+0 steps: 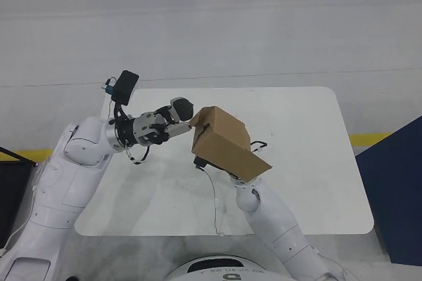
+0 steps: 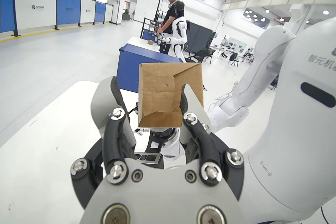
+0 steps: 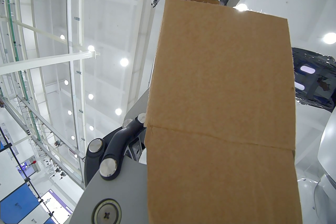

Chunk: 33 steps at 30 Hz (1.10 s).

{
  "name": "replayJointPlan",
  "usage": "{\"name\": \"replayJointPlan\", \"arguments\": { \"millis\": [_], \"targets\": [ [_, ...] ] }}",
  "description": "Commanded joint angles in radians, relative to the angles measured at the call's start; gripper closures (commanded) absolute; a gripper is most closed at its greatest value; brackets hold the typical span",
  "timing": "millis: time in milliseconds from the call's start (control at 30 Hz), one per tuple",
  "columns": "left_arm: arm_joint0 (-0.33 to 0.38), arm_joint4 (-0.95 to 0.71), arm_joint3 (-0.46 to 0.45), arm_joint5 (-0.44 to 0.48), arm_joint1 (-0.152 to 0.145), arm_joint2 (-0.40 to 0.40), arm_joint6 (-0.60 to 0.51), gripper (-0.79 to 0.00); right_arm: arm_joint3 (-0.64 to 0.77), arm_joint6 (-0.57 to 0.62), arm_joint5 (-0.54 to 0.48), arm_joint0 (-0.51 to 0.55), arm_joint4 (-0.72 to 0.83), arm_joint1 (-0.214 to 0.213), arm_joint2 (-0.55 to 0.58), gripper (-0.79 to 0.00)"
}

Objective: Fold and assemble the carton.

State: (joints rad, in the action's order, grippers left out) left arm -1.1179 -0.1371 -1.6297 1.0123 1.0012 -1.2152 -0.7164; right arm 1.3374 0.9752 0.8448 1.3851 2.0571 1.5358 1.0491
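Fingers (image 2: 190, 101) of the left gripper (image 2: 150, 86) stand spread, released, at 9 o'clock of the brown carton (image 1: 228, 144). Both stand just short of the folded flaps of the carton's near end. The carton is raised off the white bench (image 1: 316, 175), tilted, above the bench's middle. It already has a box shape. The end facing the left gripper looks folded in, though creased and not lying flat. At the carton's 4 o'clock end a panel runs straight on past a crease, so that end seems yet to be closed. The right gripper (image 1: 201, 163) sits under the carton, coming in from 6 o'clock. The carton hides its grasp, but it is clenched.
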Motion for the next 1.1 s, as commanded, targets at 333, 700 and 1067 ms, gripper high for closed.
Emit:
{"name": "replayJointPlan", "arguments": {
  "millis": [333,700,1067],
  "targets": [
    [0.036,-0.047,0.051,0.000,0.009,0.038,-0.045,-0.496,0.006,0.005,-0.005,0.005,-0.007,0.001,0.003,0.000],
    [0.069,-0.025,0.064,0.000,0.023,0.075,-0.070,-0.526,0.011,0.005,-0.005,0.009,-0.008,0.000,0.009,0.000],
    [0.096,0.026,0.083,0.000,0.034,0.108,-0.056,-0.508,0.011,0.001,-0.001,0.005,-0.003,0.002,0.009,0.000]
  ]
}}
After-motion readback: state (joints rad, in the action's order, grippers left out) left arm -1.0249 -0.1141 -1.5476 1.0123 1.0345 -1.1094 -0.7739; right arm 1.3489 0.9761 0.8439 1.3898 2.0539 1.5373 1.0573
